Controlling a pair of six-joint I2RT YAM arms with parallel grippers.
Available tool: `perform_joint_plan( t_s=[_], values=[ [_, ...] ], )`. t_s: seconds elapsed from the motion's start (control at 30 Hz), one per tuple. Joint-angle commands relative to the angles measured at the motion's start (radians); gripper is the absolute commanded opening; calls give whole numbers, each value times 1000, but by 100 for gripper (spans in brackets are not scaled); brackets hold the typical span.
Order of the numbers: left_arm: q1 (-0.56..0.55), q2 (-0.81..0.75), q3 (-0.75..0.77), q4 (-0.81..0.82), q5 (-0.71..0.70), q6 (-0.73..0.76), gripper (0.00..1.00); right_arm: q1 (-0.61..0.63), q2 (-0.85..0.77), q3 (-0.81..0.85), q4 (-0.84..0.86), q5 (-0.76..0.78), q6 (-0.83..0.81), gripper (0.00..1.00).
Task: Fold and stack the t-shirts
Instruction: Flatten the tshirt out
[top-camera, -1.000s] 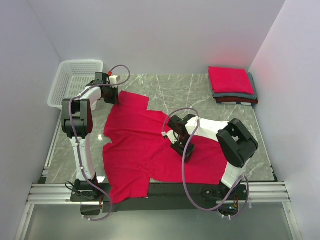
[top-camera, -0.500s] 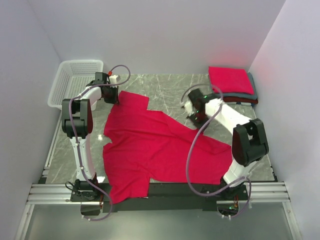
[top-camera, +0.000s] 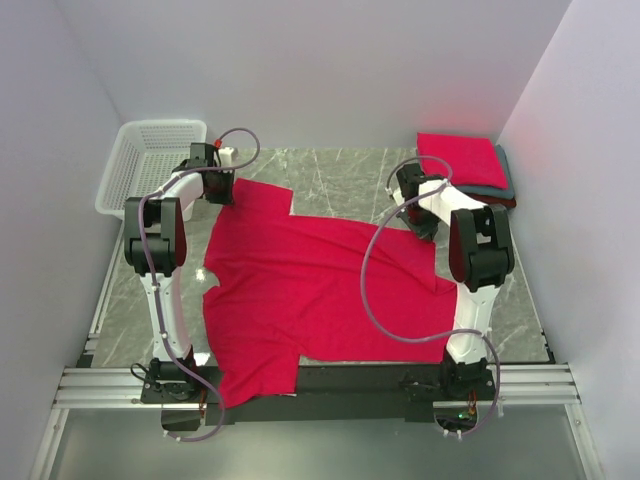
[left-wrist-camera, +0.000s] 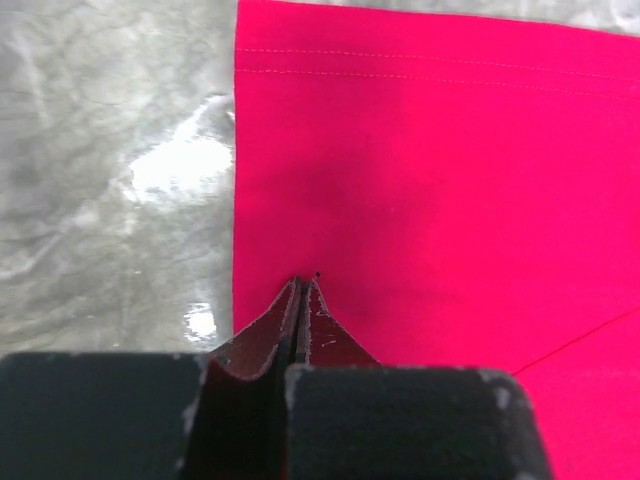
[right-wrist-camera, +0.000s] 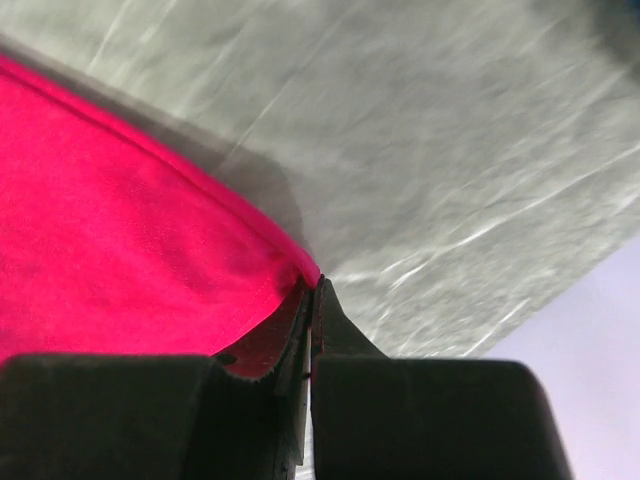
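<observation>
Red t-shirt (top-camera: 320, 290) lies spread open across the mid tabletop (top-camera: 345, 175). It's mostly flat w/ a few soft creases. Its near-left part runs past the tabletop's near edge, onto the dark rail (top-camera: 360, 378).

L fingers (left-wrist-camera: 283, 312) are pressed tight together, no gap, w/ a pinch of the red cloth at the tips. The grip is just inside the shirt's left edge, near a stitched hem. Bare marble shows to the left of it. From the top view this grip is at the shirt's far-left corner, close to the white basket (top-camera: 150, 160), which stands at the far-left corner of the tabletop.

R fingers (right-wrist-camera: 337, 322) are also clamped narrow, biting the hem right at a cloth corner. Red fabric fans out to the left of the tips, grey marble to the right and beyond. From above that corner is the shirt's far-right one, pulled out toward the far-right side.

Folded stack (top-camera: 462, 165) sits at the far-right corner of the tabletop, just beyond the R fingers and apart from the spread shirt. It has a bright red shirt on top, grey under it, and dark red lower down.
</observation>
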Motion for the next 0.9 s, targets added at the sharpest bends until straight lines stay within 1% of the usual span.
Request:
perform_joint_plan(
  t_s=[0.0,0.1,0.2,0.37,0.5,0.57,0.6,0.67,0.7,0.73,0.77,0.87],
  values=[
    [14,65,-23,-58,-148,30,0,-5,11,66,128,109,7,0],
    [14,59,-26,-52,-171,35,0,-5,46,95,198,158,13,0],
    [40,59,-20,-52,-181,38,0,-5,74,128,253,190,4,0],
    [43,91,47,-89,-161,45,0,-7,149,215,269,210,-9,0],
    [41,123,113,-110,-152,45,0,-5,195,282,244,180,2,0],
    [41,146,150,-113,-161,52,0,-5,224,336,215,169,25,12],
    [41,154,165,-121,-165,53,1,-7,233,356,200,163,33,23],
    [41,177,208,-130,-173,56,1,-5,238,391,166,158,57,33],
    [40,183,219,-129,-175,59,1,-5,224,396,154,145,71,43],
    [41,192,230,-129,-179,61,1,-5,211,399,149,135,77,47],
    [41,197,253,-129,-181,61,1,-5,197,405,142,122,83,48],
    [41,200,296,-138,-170,62,2,-4,149,453,64,46,126,49]
  ],
)
